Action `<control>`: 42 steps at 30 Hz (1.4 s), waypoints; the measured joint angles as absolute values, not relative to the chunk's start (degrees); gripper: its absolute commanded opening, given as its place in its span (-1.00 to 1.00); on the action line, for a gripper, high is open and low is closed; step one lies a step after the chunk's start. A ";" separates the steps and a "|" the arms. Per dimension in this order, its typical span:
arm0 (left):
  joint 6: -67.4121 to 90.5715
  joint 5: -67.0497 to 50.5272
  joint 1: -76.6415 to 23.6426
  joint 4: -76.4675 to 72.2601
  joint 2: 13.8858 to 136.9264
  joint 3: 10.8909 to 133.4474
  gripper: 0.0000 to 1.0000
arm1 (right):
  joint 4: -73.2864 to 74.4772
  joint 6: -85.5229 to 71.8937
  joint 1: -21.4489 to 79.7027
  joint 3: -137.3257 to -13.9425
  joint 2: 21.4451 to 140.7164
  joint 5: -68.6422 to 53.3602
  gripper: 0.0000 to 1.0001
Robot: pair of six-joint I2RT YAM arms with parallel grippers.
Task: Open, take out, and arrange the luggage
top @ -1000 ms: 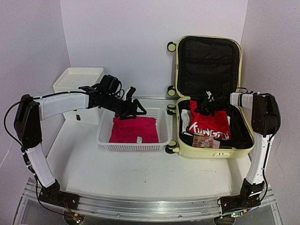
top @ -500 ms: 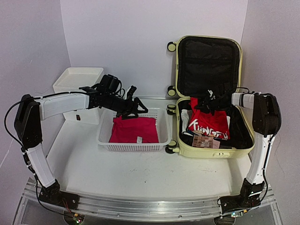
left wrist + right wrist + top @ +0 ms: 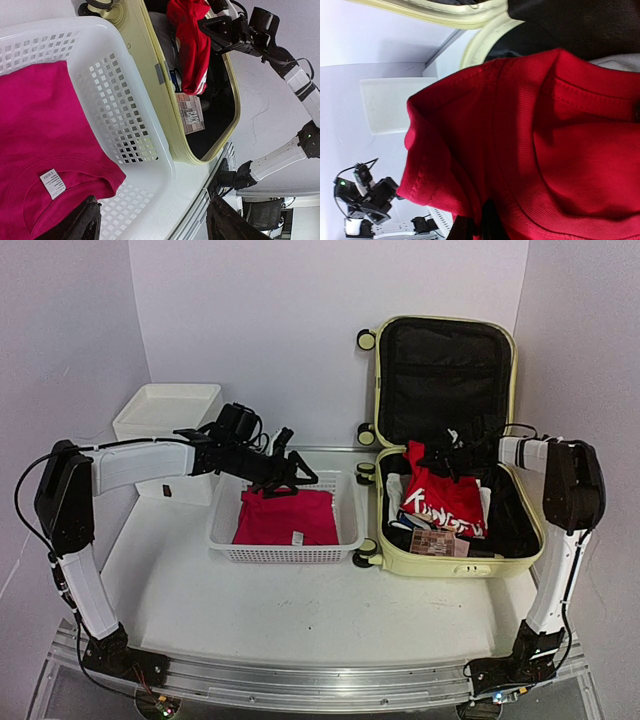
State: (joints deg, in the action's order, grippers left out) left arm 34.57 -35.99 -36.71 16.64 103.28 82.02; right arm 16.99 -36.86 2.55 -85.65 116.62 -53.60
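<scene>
Right gripper: pinched shut on the collar edge of a red shirt, holding it raised over the case's lower half.
Left gripper: spread wide, empty, above the white basket.
Luggage: pale yellow, lid open and upright, just right of the basket.
Basket contents: folded pink shirt.
</scene>
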 measured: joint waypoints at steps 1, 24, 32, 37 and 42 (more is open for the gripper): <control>34.59 -35.99 -36.71 16.47 103.33 82.02 0.46 | 16.43 -37.89 2.55 -85.47 116.07 -54.19 -1.00; 35.00 -34.44 -36.69 14.48 101.93 77.06 0.45 | 7.84 -59.59 13.26 -84.47 111.22 -56.23 -1.00; 34.57 -31.90 -35.62 14.33 95.31 73.17 0.47 | 6.81 -65.17 20.21 -89.58 111.22 -51.90 -1.00; 34.54 -30.98 -34.63 13.87 91.83 71.16 0.48 | 5.91 -67.44 24.32 -94.37 112.68 -49.28 -1.00; 34.57 -29.89 -33.15 13.85 88.31 68.01 0.49 | 5.21 -69.08 28.51 -98.70 116.53 -46.59 -1.00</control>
